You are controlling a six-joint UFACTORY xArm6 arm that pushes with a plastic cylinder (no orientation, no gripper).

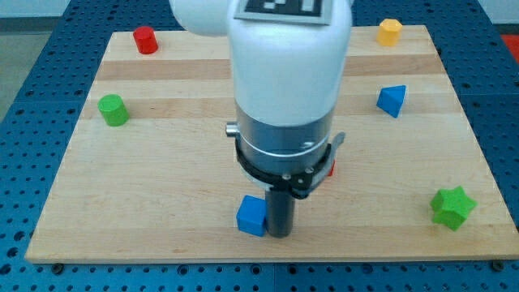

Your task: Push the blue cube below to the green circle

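Contact zone: standing my tip (pixel 279 234) on board (pixel 162 235) near the view's bottom edge, just right of blue cube (pixel 252 216). Appearing to be touching the cube's right face, though not managing to tell true touch from a hairline gap. Pinching nothing, spreading nothing: working as a plain dark rod (pixel 279 212), upright, merely flanking the cube. Hanging that rod from a grey collar under white arm (pixel 284 65), and so blocking the board's middle and top centre.

Finding blue cube low on the board, slightly left of centre, sitting flat and turned a little askew to the board's edge. Finding green cylinder (pixel 113 109), the round green piece, well apart from it, up toward the view's left and near the board's left edge, standing upright. Placing the cube lower than the cylinder and well to its right.

Noting the rest:
- red cylinder (pixel 145 40) sitting at the top left corner, above the green one
- yellow block (pixel 390 32) sitting at the top right edge, shape looking many-sided
- blue wedge (pixel 391 100) lying below the yellow block, on the view's right
- green star (pixel 452 208) lying near the bottom right corner
- red scrap (pixel 330 169) peeking out at the collar's right side, shape hidden

Resting the board on blue pegboard (pixel 24 49).
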